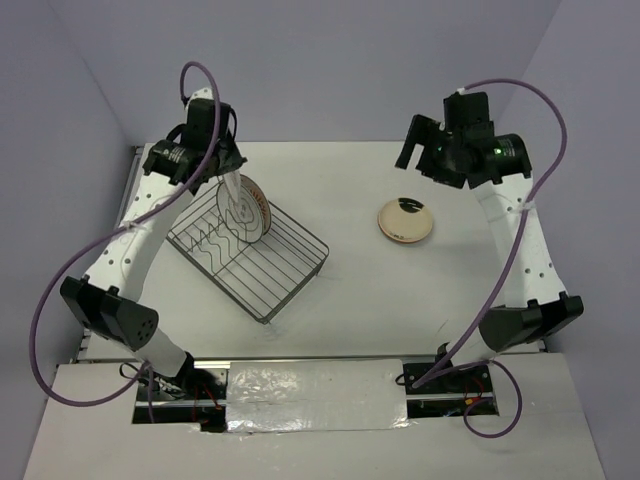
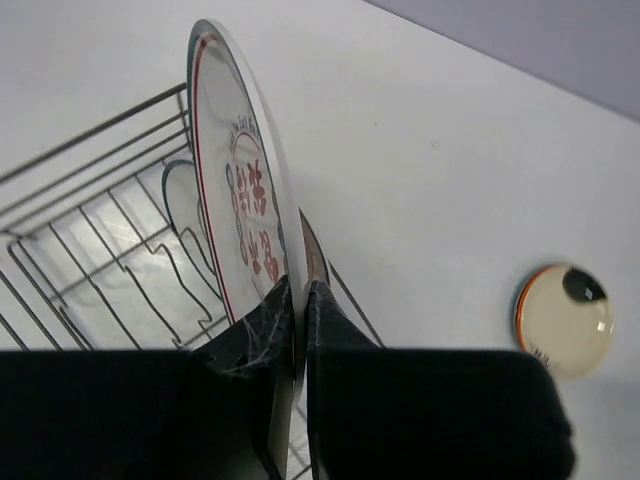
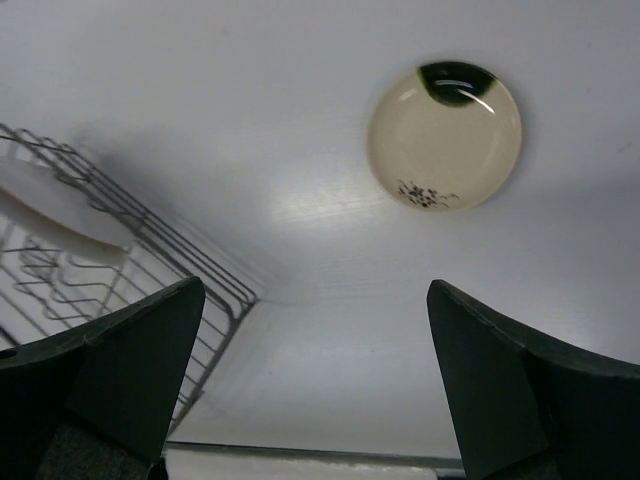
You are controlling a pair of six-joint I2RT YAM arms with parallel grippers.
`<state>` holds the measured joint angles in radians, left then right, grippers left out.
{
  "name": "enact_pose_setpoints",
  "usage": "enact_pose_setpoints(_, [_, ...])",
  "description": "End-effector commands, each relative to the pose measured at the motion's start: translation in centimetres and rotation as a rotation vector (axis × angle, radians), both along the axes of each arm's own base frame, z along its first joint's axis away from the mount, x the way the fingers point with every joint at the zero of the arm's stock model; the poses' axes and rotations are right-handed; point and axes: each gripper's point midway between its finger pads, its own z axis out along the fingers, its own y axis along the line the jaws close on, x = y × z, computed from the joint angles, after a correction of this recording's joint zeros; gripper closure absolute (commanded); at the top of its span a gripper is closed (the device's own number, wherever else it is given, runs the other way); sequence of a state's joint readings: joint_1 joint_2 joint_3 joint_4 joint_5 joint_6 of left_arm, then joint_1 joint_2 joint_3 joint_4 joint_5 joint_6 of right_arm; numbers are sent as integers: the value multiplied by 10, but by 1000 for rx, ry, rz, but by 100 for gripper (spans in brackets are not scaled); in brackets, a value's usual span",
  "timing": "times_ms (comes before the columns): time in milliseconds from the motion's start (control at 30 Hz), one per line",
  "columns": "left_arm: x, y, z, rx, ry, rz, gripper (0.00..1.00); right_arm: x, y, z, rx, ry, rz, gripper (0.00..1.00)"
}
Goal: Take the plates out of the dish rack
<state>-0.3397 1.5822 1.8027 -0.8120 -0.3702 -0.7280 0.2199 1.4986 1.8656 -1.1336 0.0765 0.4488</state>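
Note:
A white plate with red motifs stands on edge at the back left end of the wire dish rack. My left gripper is shut on this plate's rim from above. In the left wrist view the plate runs edge-on between the fingers, over the rack. I cannot tell whether it still rests on the wires. A cream plate with a dark green patch lies flat on the table right of the rack. My right gripper is open and empty, high above that plate.
The rack sits askew, left of the table's middle, and the held plate's white edge shows over it in the right wrist view. The cream plate also shows in the left wrist view. Purple walls enclose the table at the back and sides.

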Motion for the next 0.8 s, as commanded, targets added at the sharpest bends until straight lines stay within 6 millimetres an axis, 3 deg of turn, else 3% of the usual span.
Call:
enact_pose_setpoints(0, [-5,-32,54,162,-153,-321,99,-6,13,54,99,-106,32,0])
enact_pose_setpoints(100, [-21,-76,58,426,-223,-598,100,-4,31,89,257,-168,88,0])
enact_pose_setpoints(133, [-37,-106,63,596,-287,-748,100,-6,44,100,357,-169,134,0])
enact_pose_setpoints(167, [-47,-121,47,683,-277,-831,100,-7,52,108,412,-173,164,0])
enact_pose_setpoints(267, [-85,-179,37,951,-392,-998,100,0,74,120,539,-152,229,0])
enact_pose_setpoints(400, [-118,-224,28,1014,-468,-1183,100,8,73,98,516,-89,212,1])
enact_pose_setpoints(467, [-125,-235,29,1061,-512,-1184,100,4,75,88,512,-55,225,1])
enact_pose_setpoints(500, [-131,-243,32,1111,-548,-1198,100,3,75,71,496,-11,226,1])
enact_pose_setpoints(567, [-132,-249,35,1172,-590,-1163,100,-2,70,53,458,23,217,1])
enact_pose_setpoints(600, [-132,-250,35,1187,-599,-1157,100,-6,70,33,446,73,212,1])
enact_pose_setpoints(700, [-131,-254,32,1225,-612,-1149,100,-20,60,11,403,110,189,1])
enact_pose_setpoints(733, [-129,-254,37,1229,-630,-1117,100,-22,62,9,410,99,199,2])
enact_pose_setpoints(767, [-129,-254,38,1249,-643,-1110,100,-30,69,-4,445,147,223,2])
